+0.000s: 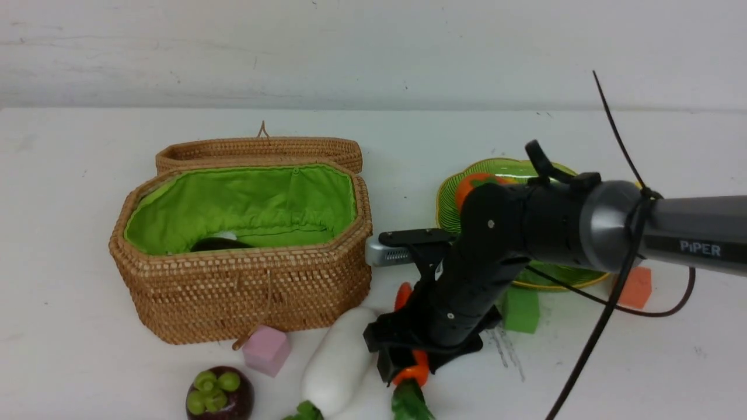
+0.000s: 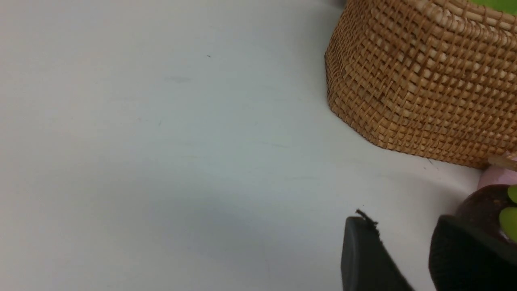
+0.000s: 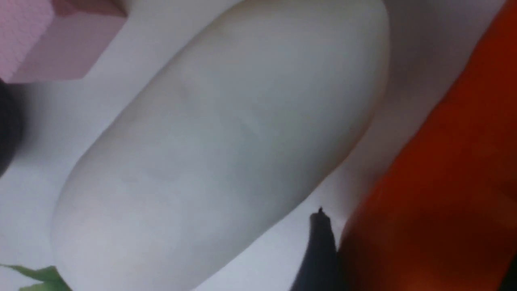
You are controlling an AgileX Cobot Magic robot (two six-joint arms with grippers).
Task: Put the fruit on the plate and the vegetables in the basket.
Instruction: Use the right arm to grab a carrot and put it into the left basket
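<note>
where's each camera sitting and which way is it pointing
Front: between the arms, facing forward over basket and plate; right arm shows.
Left wrist: on its arm, looking at table, basket wall, mangosteen; its fingers show.
Right wrist: close over radish and carrot; one finger shows.
Shared: both wrist views catch the pink cube.

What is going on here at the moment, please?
The right gripper is down over the carrot, beside the white radish, jaws either side; a firm grip is not clear. The eggplant lies in the open basket, a persimmon on the plate. The mangosteen sits on the table by the open left gripper.
</note>
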